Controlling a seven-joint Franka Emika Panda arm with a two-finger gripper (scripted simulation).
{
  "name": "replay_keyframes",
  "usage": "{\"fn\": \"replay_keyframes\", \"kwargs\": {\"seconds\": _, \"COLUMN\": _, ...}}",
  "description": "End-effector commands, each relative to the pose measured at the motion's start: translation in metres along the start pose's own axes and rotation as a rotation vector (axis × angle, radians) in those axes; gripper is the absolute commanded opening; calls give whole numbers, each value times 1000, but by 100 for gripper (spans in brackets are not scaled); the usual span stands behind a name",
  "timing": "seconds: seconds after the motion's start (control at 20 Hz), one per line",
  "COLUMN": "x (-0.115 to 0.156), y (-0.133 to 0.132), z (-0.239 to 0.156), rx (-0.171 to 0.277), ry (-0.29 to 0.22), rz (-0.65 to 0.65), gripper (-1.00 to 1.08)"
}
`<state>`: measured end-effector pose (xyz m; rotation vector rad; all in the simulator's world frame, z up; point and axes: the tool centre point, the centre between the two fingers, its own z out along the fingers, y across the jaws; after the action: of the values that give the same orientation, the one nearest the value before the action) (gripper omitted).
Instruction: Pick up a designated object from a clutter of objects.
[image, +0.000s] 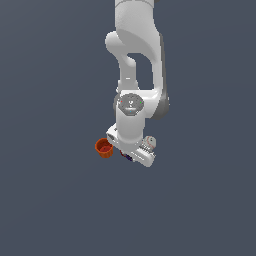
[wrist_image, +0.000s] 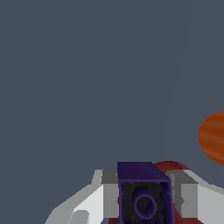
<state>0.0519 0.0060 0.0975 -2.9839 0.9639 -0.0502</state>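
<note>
On my wrist view the tool has its two fingers pressed against opposite sides of the purple block, closed down to the block's width, with the dark red mug showing just behind it and the orange cup off to one side. In the exterior view the arm hides most of the block; the orange cup sits on the grey surface at the exterior view's left, the white ball at its right.
</note>
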Motion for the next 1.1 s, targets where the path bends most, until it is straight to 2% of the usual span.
{"fn": "replay_keyframes", "kwargs": {"seconds": 0.0, "x": -16, "y": -8, "z": -19, "rx": -1, "ry": -2, "rz": -2, "gripper": -100}}
{"fn": "replay_keyframes", "kwargs": {"seconds": 1.05, "x": -162, "y": -84, "z": -210, "rx": -14, "ry": -20, "rz": -7, "gripper": -100}}
